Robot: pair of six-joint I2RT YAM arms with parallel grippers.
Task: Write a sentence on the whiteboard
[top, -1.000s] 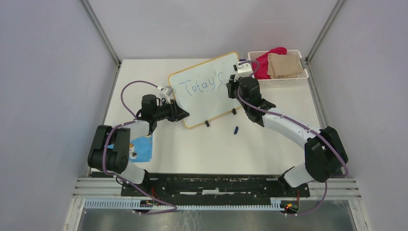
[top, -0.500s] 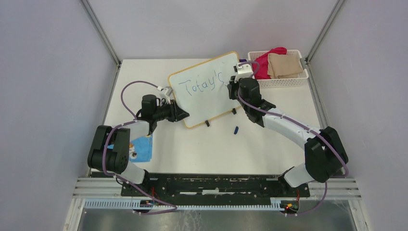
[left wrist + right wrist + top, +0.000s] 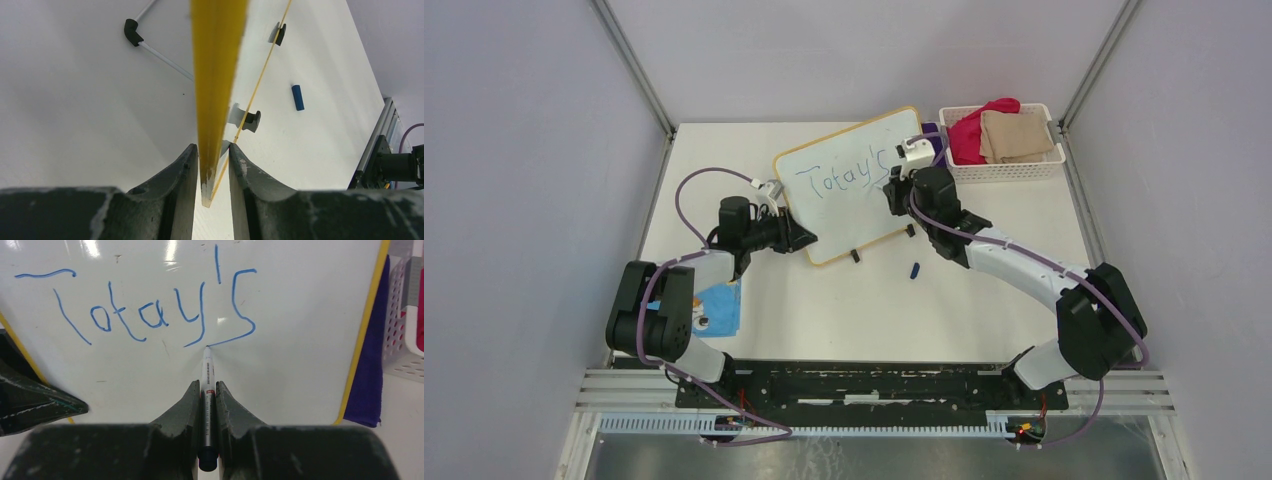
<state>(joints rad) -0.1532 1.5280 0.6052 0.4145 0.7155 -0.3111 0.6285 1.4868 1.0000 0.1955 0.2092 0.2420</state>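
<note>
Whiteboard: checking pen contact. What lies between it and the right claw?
A marker, clamped in the right claw, tip against the whiteboard; right wrist view shows it.

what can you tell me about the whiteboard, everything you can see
The whiteboard is a glossy white rectangle with rounded corners and a thin yellowish frame, set askew in the top view. Two small black feet stick out of its near long edge. Blue handwriting reading roughly "Totay's" crosses its upper part; the rest is bare. The left jaws are shut on its near left corner, and a marker in the right jaws touches its tip to the end of the s.
</note>
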